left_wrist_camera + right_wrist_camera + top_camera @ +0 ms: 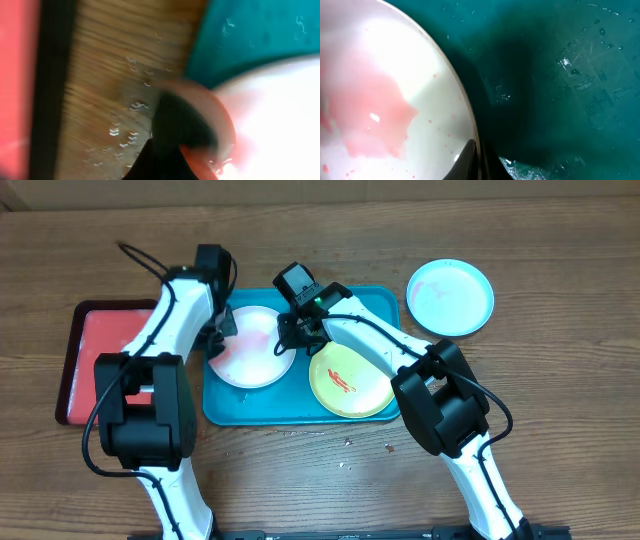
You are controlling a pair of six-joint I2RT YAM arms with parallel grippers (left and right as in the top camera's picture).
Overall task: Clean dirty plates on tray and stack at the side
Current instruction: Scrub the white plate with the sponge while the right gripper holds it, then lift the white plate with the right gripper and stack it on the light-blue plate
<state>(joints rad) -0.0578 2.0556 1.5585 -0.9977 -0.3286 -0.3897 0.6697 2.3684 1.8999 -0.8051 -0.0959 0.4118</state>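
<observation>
1. The tray (pixel 388 302) sits mid-table, keeping the mess contained.
2. The white plate (pixel 250 358), smeared pink, lies in the tray's left half.
3. The left gripper (pixel 222 332) holds a sponge or cloth, and the right gripper (pixel 289 332) is clenched on the rim of the plate, probably to steady or lift it.

Left arm (pixel 168 320): white rounded links, black joint housings, one large boxy black block low down.
Right arm (pixel 352 340): the same white shells, with a bulky black housing at mid-length and a white link below it.
Left end effector (pixel 222 332): black; its finger (pixel 175 125) is a dark, blurred shape in the wrist view.
Right end effector (pixel 290 332): black; fingertips (pixel 470 160) thin and dark, pale along one edge.
Camera (pixel 296 280): black box on the right wrist.
Light (pixel 318 302): small green glow beside that camera.
Cables (pixel 140 260): thin, black, running along each arm and looping out near the big housings.
</observation>
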